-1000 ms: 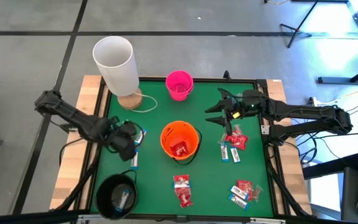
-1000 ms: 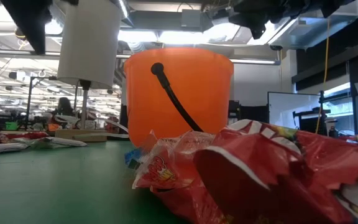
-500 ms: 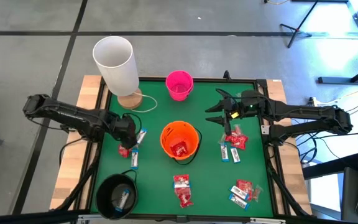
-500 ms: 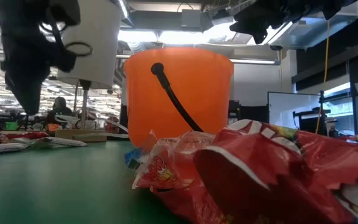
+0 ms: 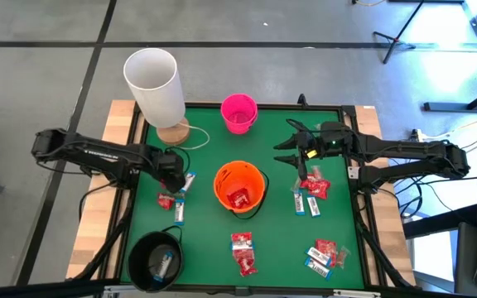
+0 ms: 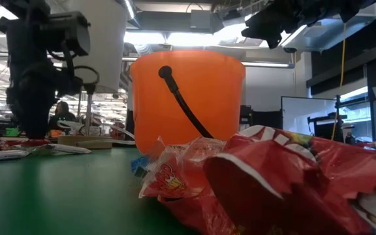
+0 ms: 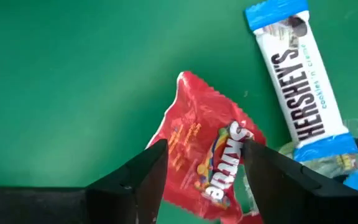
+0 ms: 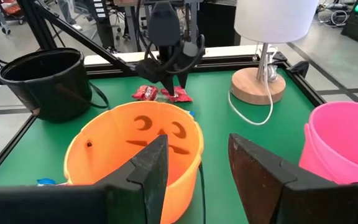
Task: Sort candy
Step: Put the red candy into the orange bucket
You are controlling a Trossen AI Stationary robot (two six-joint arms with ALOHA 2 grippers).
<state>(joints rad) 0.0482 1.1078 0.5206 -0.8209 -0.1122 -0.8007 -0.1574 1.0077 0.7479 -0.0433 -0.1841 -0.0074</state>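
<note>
- The left hand [image 7: 201, 168] has swung in from the black bucket [image 5: 156, 261] side and dropped low over a red packet [image 7: 207, 158] on the green counter [image 5: 205, 248]; its fingers have spread apart and now straddle the packet without gripping.
- That looks like the setup for a pick.
- The packet is shiny, crinkled and lies flat, just beside a white-and-blue bar [image 7: 297, 78].
- The right hand [image 5: 292, 151] hovers, fingers apart, near the orange bucket [image 5: 238, 186].
</note>
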